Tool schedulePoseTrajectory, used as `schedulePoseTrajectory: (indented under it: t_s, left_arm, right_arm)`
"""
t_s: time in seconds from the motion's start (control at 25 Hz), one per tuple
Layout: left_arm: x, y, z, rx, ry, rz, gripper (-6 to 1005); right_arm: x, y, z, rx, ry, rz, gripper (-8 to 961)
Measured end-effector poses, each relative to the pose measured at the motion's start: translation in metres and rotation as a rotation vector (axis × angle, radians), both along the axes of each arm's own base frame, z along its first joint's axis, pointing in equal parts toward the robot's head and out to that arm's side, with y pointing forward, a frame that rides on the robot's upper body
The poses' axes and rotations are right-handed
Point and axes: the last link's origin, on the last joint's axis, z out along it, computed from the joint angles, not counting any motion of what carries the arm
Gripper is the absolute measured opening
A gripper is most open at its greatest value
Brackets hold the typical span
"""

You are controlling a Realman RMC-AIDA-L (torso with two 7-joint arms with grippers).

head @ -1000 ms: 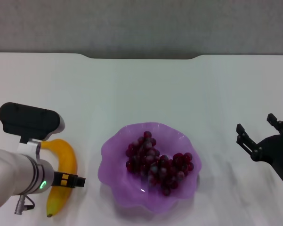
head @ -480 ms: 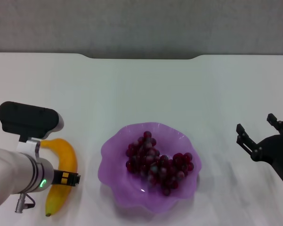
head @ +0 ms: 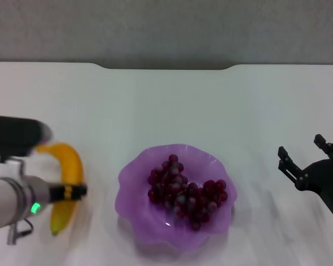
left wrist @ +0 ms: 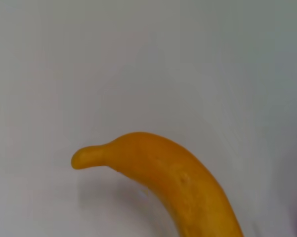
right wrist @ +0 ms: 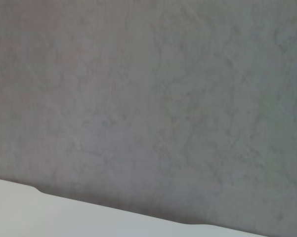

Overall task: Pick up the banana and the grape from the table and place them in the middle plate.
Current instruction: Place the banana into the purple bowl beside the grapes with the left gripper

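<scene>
While the grape bunch already lies inside the middle plate, the banana is just being lifted off the desk, so the step in hand looks like the pick-up of the banana by the left arm. The left hand sits across the banana's middle, to the left of the plate; its fingers are closed on the fruit, though they are smeared. The right hand hovers well apart on the right side of the desk, its fingers spread and holding nothing.

The next move, as I judge it, calls for keeping a firm hold on the banana, the rest of the lift clear of the desk, a carry rightward over the plate's wavy rim, and a release onto or beside the grapes without knocking them out.

The banana is curved, smooth and yellow-orange, with a paler greenish tip at its near end; the left wrist view shows its stubby stem end and a faint shadow below it. The grapes are dark red and glossy, heaped in the purple translucent dish.
</scene>
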Motion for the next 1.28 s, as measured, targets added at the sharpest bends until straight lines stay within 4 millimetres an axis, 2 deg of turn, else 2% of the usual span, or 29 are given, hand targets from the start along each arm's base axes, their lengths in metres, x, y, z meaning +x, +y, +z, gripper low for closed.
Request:
schedulePoseTrajectory:
  t_s: [0.16,0.36,0.68,1.0,1.2,1.24,1.28]
  left_arm:
    - [0.001,-0.005,0.024,0.163,-0.055,-0.114,507]
    - [0.003,-0.01,0.033,0.273,-0.12,-0.206,507]
    - [0.019,-0.023,0.028,0.407,-0.236,-0.452,507]
    - [-0.002,-0.037,0.009,0.452,-0.299,-0.575,506]
    - [-0.007,-0.048,-0.001,0.465,-0.352,-0.661,506]
    - [-0.007,-0.057,-0.004,0.481,-0.391,-0.729,506]
    - [-0.007,-0.058,-0.005,0.483,-0.399,-0.739,506]
  right_arm:
    - [0.001,0.0,0.0,0.0,-0.003,-0.002,876]
    - [0.001,0.0,0.0,0.0,-0.003,-0.001,876]
    - [0.001,0.0,0.0,0.0,-0.005,-0.001,876]
    - [0.0,0.002,0.0,-0.002,-0.007,0.003,876]
    - [0.0,0.003,0.0,-0.005,-0.011,0.002,876]
    - [0.0,0.004,0.0,-0.005,-0.011,0.002,876]
    - [0.0,0.004,0.0,-0.005,-0.011,0.002,876]
